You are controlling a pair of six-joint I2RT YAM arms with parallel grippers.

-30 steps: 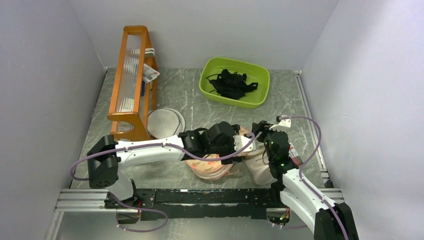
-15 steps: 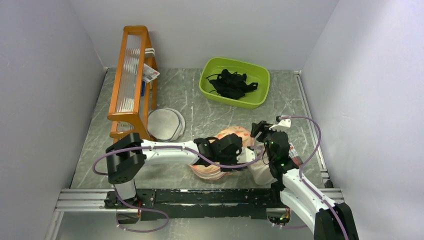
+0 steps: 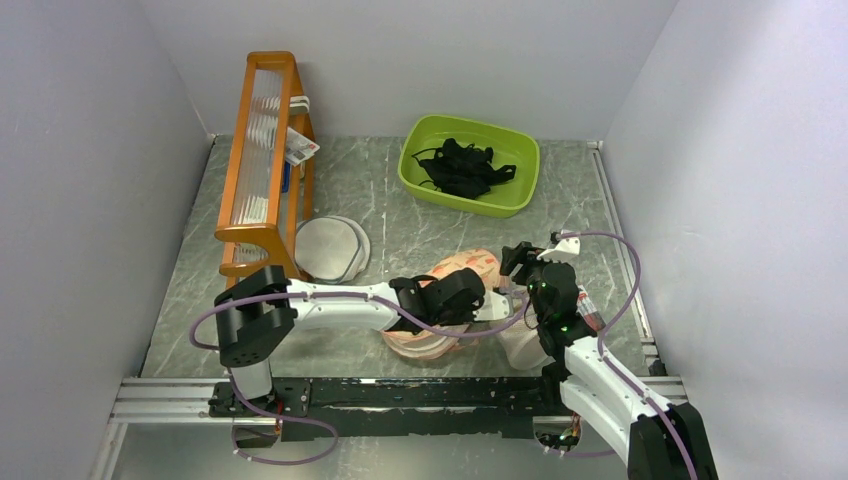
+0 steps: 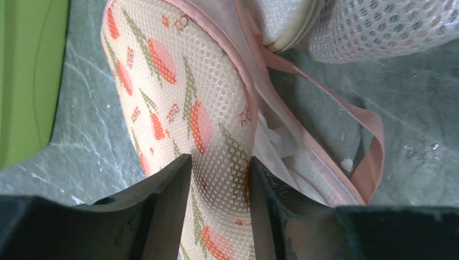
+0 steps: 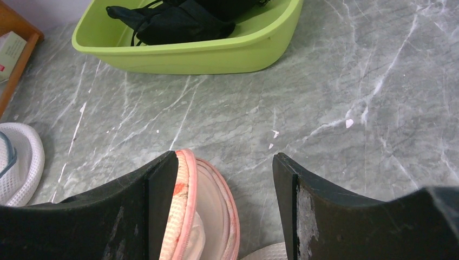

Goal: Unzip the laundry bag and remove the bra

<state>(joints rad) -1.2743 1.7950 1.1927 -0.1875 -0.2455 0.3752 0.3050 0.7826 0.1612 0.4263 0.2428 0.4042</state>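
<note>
The laundry bag [image 3: 462, 272], cream with an orange-pink leaf print and pink zip edging, lies at the near middle of the table. My left gripper [image 3: 478, 300] is half open, closing on its printed mesh flap [image 4: 162, 81], with the flap between the fingertips [image 4: 221, 179]. The zip gapes open, and white fabric, seemingly the bra [image 4: 269, 142], shows inside. My right gripper [image 5: 224, 162] is open over the bag's far end [image 3: 522, 268]. The pink rim [image 5: 189, 216] lies against its left finger, with white fabric [image 5: 199, 238] inside the rim.
A plain beige mesh pouch [image 3: 520, 340] lies right of the bag, under my right arm. A green tub [image 3: 470, 165] with black garments [image 3: 462, 165] stands at the back. An orange rack [image 3: 265, 160] and a round mesh disc [image 3: 332, 248] are at the left.
My left arm has swung its elbow rightward and drawn the gripper nearer and lower on the bag, so the bag's far printed lobe now shows. The right arm has barely moved.
</note>
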